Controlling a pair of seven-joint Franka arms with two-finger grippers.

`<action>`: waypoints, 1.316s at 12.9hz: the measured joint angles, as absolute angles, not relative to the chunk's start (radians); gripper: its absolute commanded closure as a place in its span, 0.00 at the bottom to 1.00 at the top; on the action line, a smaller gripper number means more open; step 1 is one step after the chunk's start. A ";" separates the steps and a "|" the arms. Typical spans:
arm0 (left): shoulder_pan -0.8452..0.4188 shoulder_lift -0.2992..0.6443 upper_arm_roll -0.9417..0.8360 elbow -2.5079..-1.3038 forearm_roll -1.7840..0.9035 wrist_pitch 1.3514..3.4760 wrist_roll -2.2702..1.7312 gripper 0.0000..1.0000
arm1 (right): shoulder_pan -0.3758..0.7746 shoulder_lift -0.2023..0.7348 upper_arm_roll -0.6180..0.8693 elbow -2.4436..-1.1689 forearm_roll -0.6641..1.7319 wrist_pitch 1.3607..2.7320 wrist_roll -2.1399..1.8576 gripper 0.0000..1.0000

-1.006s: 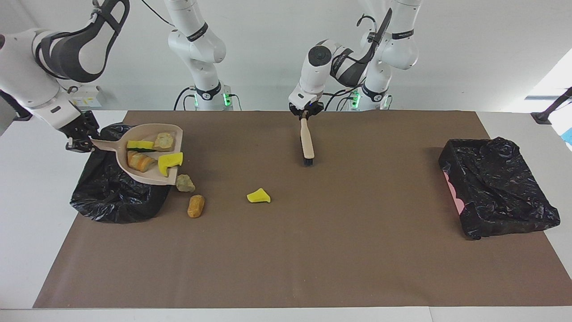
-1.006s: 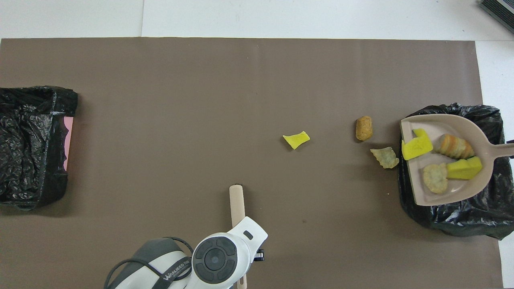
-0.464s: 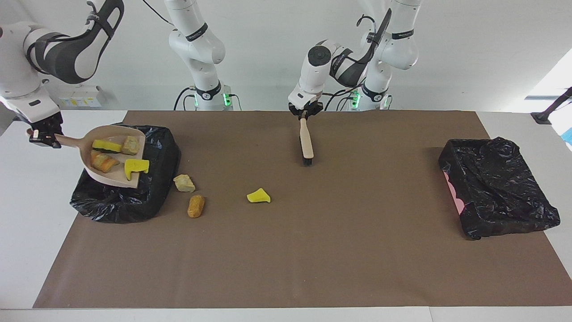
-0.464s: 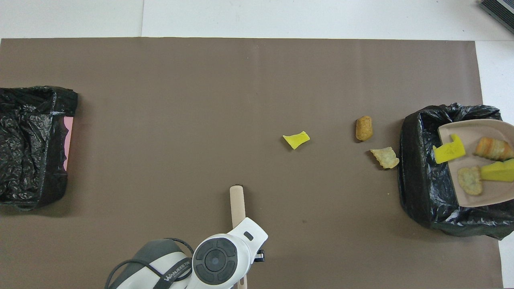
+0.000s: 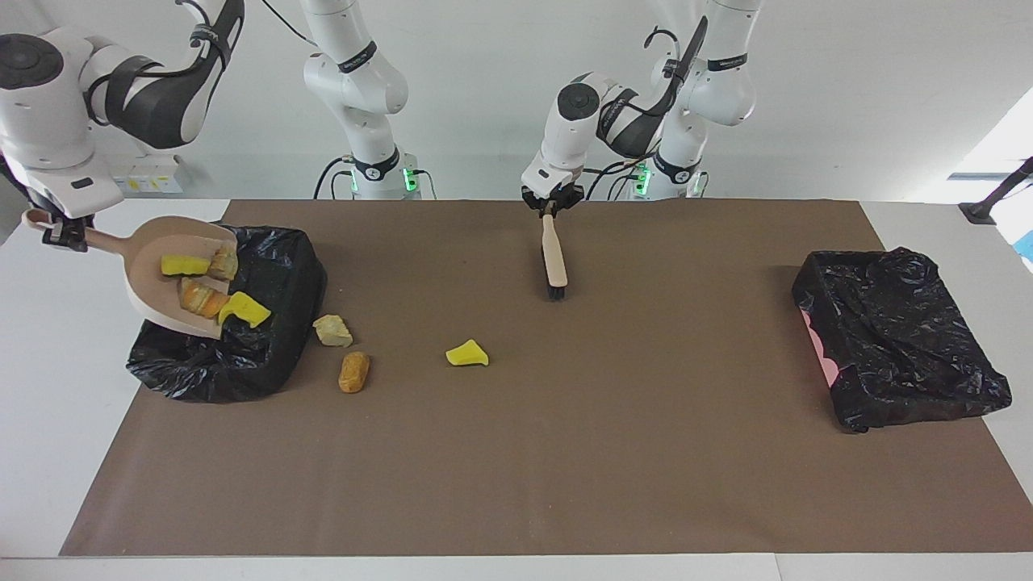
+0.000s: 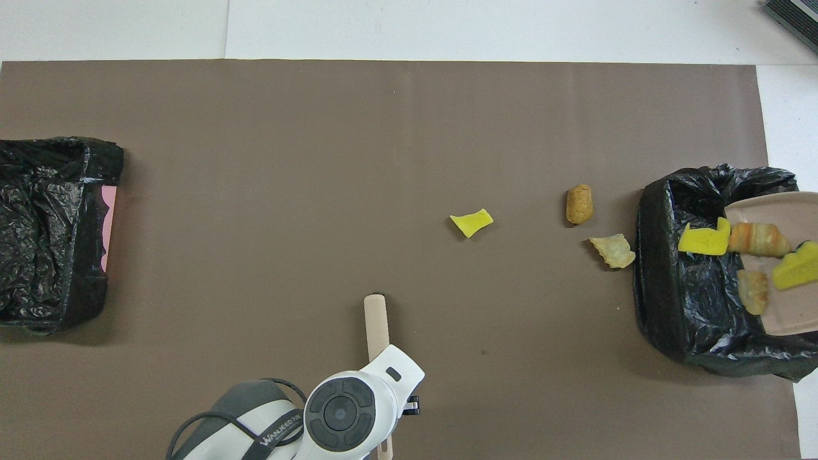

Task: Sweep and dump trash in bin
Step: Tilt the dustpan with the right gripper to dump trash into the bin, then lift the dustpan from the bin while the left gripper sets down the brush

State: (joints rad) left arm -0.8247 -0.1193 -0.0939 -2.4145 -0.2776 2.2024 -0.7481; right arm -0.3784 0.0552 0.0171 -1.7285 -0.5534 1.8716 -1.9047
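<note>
My right gripper (image 5: 58, 234) is shut on the handle of the beige dustpan (image 5: 153, 278), held tilted with its lip down over the black bin (image 5: 278, 339) at the right arm's end of the table. Several scraps of trash slide toward the lip: a yellow wedge (image 5: 242, 309) (image 6: 703, 239), an orange lump (image 5: 202, 300), a tan lump (image 5: 223, 264), another yellow wedge (image 5: 184, 265). On the mat beside that bin lie a tan lump (image 5: 332, 331), an orange-brown lump (image 5: 353, 372) and a yellow wedge (image 5: 467, 353). My left gripper (image 5: 551, 206) is shut on the brush (image 5: 554, 254), whose bristles rest on the mat.
A second black-lined bin (image 5: 896, 339) (image 6: 45, 230) stands at the left arm's end of the table. The brown mat (image 5: 565, 452) covers most of the white table. In the overhead view the left arm's wrist (image 6: 348, 412) covers the brush handle.
The right gripper has carried the dustpan up and outward over the bin and tipped it, so the scraps have slid toward its lip. The left arm and brush have not moved.
</note>
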 measured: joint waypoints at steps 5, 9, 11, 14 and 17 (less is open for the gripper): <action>-0.825 -0.105 -0.093 -2.417 -0.278 2.209 -0.749 0.00 | -0.307 0.024 0.018 -1.729 -0.740 1.805 -1.810 1.00; -0.773 -0.104 -0.073 -2.368 -0.260 2.222 -0.747 0.00 | -0.274 -0.044 0.023 -1.728 -0.767 1.772 -1.802 1.00; -0.705 -0.105 -0.068 -2.329 -0.217 2.222 -0.743 0.00 | -0.249 -0.062 0.025 -1.728 -0.766 1.745 -1.797 1.00; -0.594 -0.108 -0.063 -2.272 -0.156 2.218 -0.729 0.00 | -0.207 -0.063 0.032 -1.731 -0.689 1.730 -1.770 1.00; -0.451 -0.126 -0.060 -2.175 -0.147 2.100 -0.607 0.00 | -0.200 -0.068 0.033 -1.751 -0.526 1.729 -1.746 1.00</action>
